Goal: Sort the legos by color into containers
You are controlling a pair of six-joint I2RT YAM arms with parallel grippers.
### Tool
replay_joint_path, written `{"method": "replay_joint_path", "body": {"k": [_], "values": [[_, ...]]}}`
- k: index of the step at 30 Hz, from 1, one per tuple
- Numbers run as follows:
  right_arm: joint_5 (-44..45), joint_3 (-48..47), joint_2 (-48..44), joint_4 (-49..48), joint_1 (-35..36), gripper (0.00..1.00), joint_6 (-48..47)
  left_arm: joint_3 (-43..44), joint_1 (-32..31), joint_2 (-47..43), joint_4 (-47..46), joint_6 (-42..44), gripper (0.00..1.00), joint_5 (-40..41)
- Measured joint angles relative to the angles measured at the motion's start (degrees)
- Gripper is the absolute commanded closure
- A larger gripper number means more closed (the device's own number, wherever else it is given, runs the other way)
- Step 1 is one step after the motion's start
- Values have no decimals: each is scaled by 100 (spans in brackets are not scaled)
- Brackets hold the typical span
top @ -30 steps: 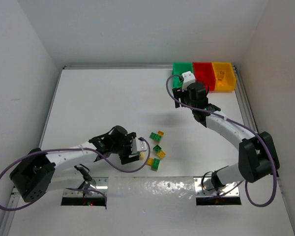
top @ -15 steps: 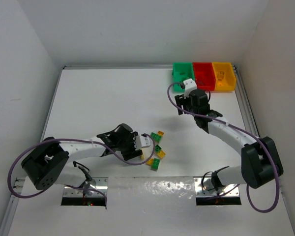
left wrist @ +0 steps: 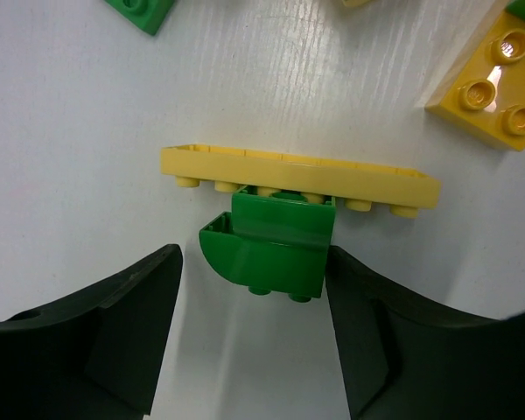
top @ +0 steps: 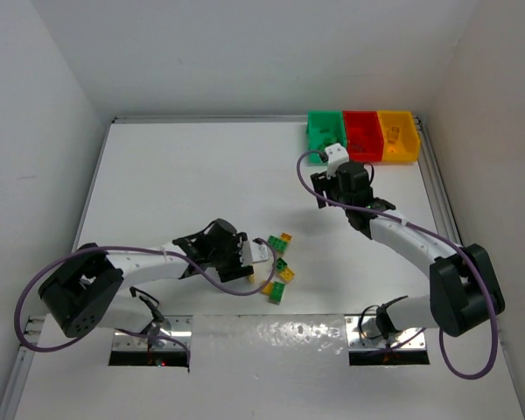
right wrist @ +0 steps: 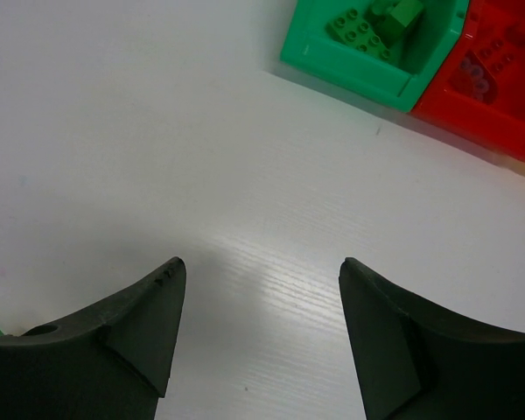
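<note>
My left gripper [top: 255, 259] is open at the left edge of a small lego cluster [top: 280, 267]. In the left wrist view its fingers [left wrist: 114, 324] flank a green brick [left wrist: 271, 254] stuck to a long pale yellow plate [left wrist: 297, 179]. The right finger touches the brick and the left one stands apart. My right gripper [top: 322, 179] is open and empty just in front of the green bin [top: 324, 131], over bare table in its own view [right wrist: 261, 267]. The red bin [top: 360, 131] and yellow-orange bin [top: 397, 136] adjoin the green one.
The green bin [right wrist: 332, 66] holds green bricks [right wrist: 376, 26]; the red bin [right wrist: 472, 118] holds red bricks [right wrist: 490, 57]. A yellow brick [left wrist: 494, 92] and a green brick [left wrist: 140, 10] lie beyond the plate. White walls enclose the table.
My left gripper has shifted only slightly beside the lego cluster. My right gripper has drawn back a little from the green bin towards the table's middle.
</note>
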State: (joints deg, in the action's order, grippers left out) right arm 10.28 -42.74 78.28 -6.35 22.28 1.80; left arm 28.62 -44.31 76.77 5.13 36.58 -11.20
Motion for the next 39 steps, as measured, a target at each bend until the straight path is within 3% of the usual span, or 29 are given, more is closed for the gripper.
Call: {"method": "replay_joint_path", "body": {"k": [4, 6, 12, 20, 28, 34, 39], "values": [[4, 0, 0, 44, 0, 31, -48, 0, 0, 13, 11, 175, 42, -42], [13, 4, 0, 50, 0, 31, -57, 0, 0, 13, 11, 245, 34, -57], [17, 37, 0, 72, 0, 31, -76, 35, 0, 11, 9, 470, 26, -90], [20, 61, 0, 85, 0, 31, -240, 280, 0, 26, 492, 1233, 24, -240], [20, 201, 0, 96, 0, 31, -345, 780, 0, 490, 658, 1458, 24, -424], [24, 262, 0, 105, 0, 31, -417, 831, 0, 680, 785, 1567, 36, -474], [48, 289, -2, 105, 0, 31, -457, 861, 0, 693, 940, 1694, 67, -603]]}}
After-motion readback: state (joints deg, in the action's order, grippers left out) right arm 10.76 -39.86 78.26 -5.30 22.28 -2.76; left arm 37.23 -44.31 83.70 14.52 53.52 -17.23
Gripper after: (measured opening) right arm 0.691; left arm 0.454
